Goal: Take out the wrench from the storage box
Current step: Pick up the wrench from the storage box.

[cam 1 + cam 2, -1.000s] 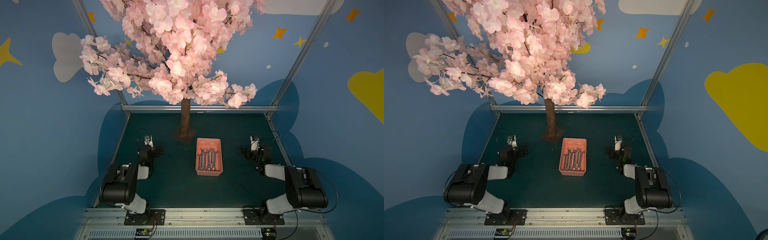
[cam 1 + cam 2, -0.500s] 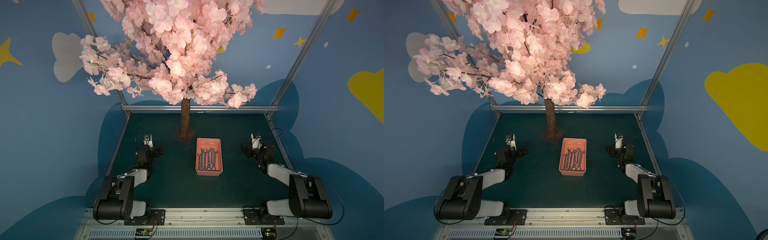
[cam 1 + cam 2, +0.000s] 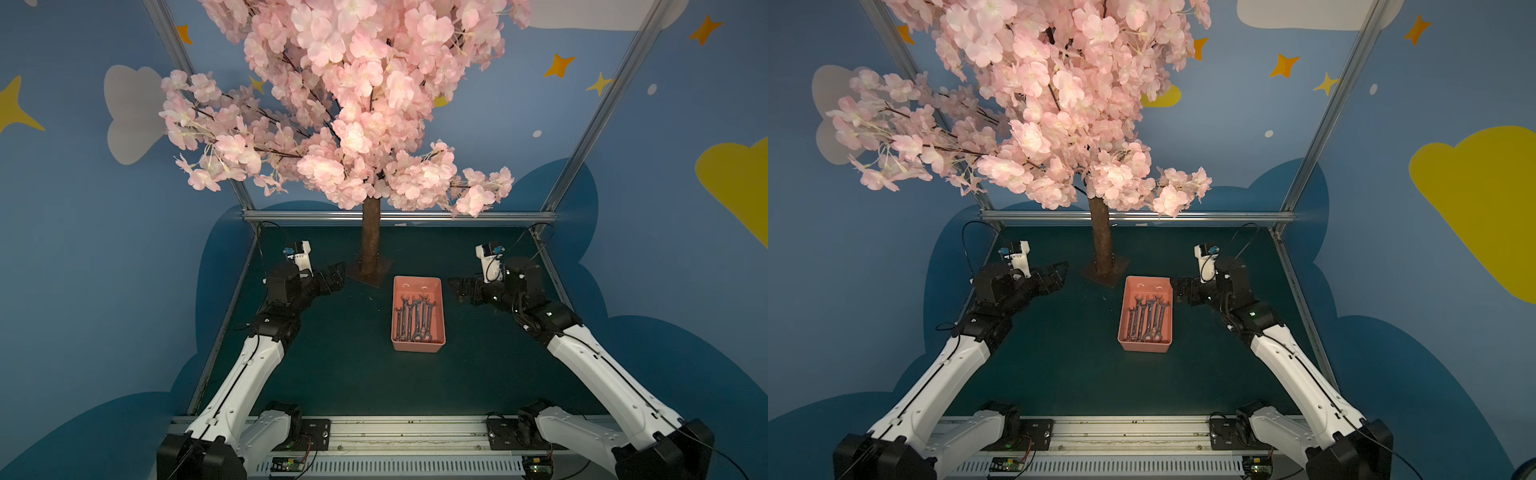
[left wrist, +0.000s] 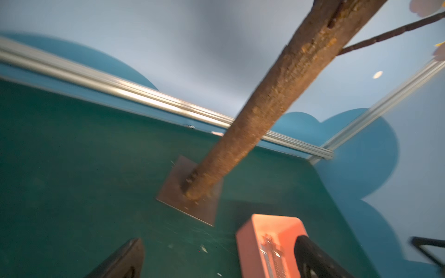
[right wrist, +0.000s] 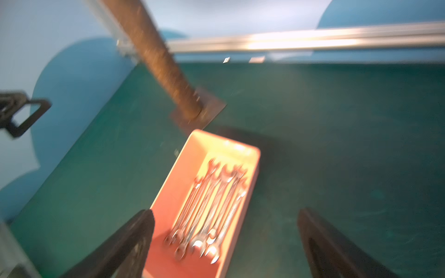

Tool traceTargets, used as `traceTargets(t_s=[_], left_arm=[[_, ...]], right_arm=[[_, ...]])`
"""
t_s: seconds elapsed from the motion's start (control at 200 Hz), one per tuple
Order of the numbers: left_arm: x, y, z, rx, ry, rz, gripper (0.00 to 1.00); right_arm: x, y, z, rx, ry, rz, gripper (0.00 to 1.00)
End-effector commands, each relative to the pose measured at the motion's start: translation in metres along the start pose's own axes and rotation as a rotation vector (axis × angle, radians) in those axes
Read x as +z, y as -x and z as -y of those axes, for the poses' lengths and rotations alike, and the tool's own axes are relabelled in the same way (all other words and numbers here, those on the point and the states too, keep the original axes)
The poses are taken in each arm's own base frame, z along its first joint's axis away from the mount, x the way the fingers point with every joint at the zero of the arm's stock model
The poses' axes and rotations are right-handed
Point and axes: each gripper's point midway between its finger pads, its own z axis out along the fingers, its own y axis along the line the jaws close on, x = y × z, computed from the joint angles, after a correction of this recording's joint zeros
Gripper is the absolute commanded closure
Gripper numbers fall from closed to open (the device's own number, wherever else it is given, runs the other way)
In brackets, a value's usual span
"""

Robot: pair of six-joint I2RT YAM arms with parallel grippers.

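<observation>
**Top views.** In both top views the storage box (image 3: 417, 284) sits mid-worktop (image 3: 332, 353), with the wrenches (image 3: 415, 318) lying side by side inside it. The right claw (image 3: 455, 289) is near the box's far end. The left claw (image 3: 336, 272) is farther off.

**Left wrist view.** The left claw (image 4: 219, 240) is spread and empty.

**Right wrist view (blurred).** The right claw (image 5: 225, 211) is spread wide and empty, aimed at the wrenches (image 5: 212, 209).

**Step in hand.** Approach; no wrench is grasped.

**Next move.** Descend into the box, straddle one shank, then close.

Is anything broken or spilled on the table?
Nothing stands out. The wrenches all lie inside the storage box, which sits flat on the green table. The left gripper and right gripper hang open and empty on either side. Only the blossom tree looks unusual for a workbench.
</observation>
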Motion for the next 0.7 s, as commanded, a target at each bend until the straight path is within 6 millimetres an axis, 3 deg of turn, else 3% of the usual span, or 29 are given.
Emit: traceTargets(t_s=[0.0,0.2,0.375,0.696], left_arm=[[-0.003,-0.055,0.032,-0.226,-0.119,-0.287,0.00],[-0.007,-0.089,0.078,-0.280,-0.201,-0.431,0.00],[-0.008,-0.105,0.093,-0.263,-0.195,-0.486,0.00],[0.013,-0.117,0.098,-0.267,-0.198,-0.500,0.00]], right_arm=[[0.001,-0.047,-0.015,0.046,-0.070,-0.246,0.02],[0.019,-0.067,-0.050,0.096,-0.095,-0.461,0.20],[0.046,-0.076,-0.040,0.107,-0.187,-0.539,0.40],[0.113,-0.101,-0.030,0.176,-0.268,-0.703,0.48]])
